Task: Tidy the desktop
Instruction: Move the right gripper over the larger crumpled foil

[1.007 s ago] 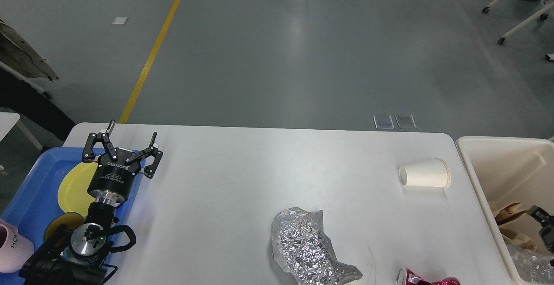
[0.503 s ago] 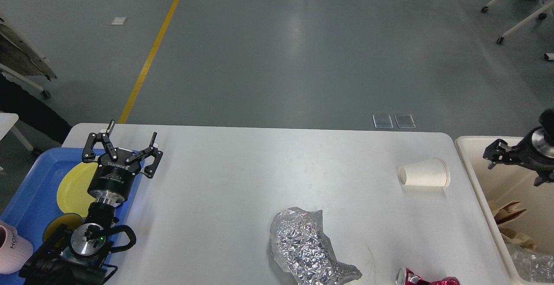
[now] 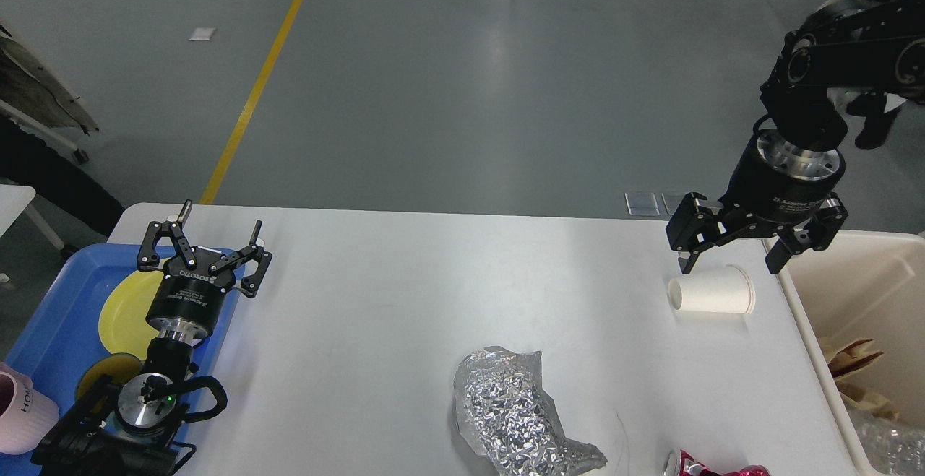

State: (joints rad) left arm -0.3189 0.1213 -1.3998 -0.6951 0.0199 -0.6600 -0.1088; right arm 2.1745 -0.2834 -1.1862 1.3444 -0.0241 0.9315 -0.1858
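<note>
The white desktop (image 3: 405, 303) carries a white paper cup (image 3: 712, 293) lying on its side at the right, a crumpled sheet of silver foil (image 3: 513, 411) near the front, and a crushed red can (image 3: 712, 467) at the bottom edge. My right gripper (image 3: 733, 266) hangs open well above the cup, not touching it. My left gripper (image 3: 220, 224) stands open and empty at the desktop's left edge, over the rim of the blue tray (image 3: 50, 317).
The blue tray holds a yellow plate (image 3: 126, 310), a small yellow dish (image 3: 97, 375) and a pink mug (image 3: 22, 411). A cream-white bin (image 3: 860, 295) with paper and plastic scraps stands beyond the desktop's right edge.
My right arm has risen from over the bin and swung left, bringing its open gripper above the paper cup. The left arm has not moved.
</note>
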